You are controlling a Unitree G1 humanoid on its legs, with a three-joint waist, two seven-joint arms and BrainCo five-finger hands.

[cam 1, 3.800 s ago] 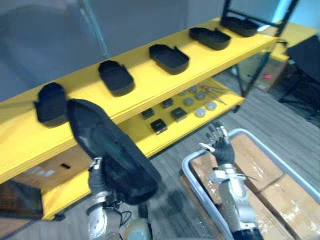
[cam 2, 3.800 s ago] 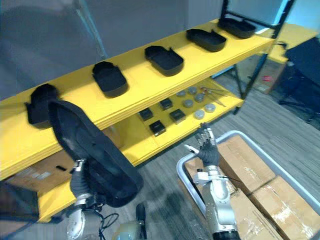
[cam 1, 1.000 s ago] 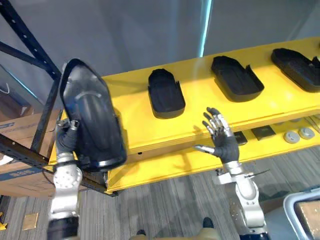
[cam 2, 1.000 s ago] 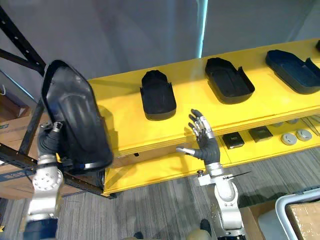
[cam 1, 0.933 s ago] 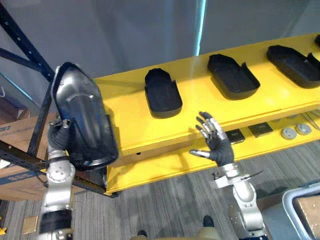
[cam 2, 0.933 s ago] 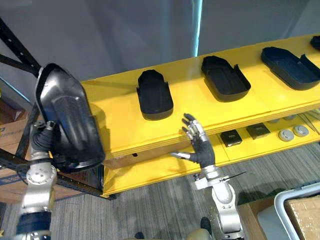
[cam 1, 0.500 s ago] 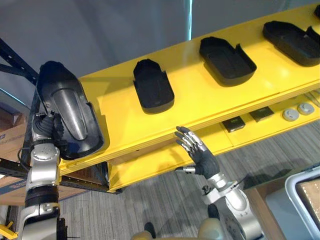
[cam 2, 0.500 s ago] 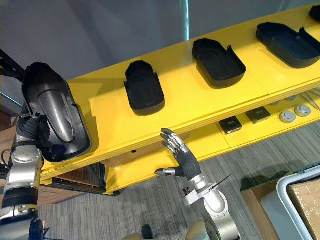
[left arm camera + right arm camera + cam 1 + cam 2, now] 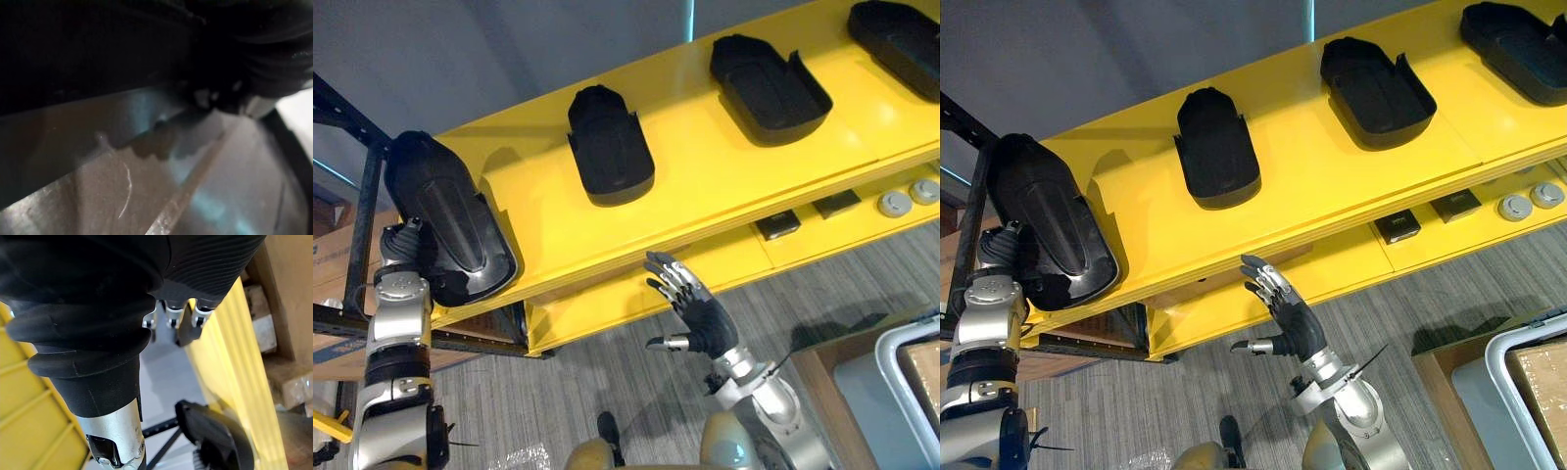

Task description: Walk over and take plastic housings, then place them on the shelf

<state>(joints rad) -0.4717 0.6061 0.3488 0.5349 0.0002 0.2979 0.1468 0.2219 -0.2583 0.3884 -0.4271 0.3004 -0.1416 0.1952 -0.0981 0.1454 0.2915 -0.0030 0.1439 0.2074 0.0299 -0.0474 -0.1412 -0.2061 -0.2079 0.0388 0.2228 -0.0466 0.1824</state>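
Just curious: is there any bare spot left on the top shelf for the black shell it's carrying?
Yes. Bare yellow lies between the carried housing in the left hand and the nearest lying housing, and again between that one and the next housing. The lower shelf is crowded with small parts at its right.

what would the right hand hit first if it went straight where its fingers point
Probably the front edge of the yellow shelf, just beyond the right hand, though depth is unclear.

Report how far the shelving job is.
Done: five plastic housings lie on the yellow top shelf. In hand: the left hand grips a sixth housing at the shelf's left end. The right hand hangs open below the shelf edge. Left: set it down, release.
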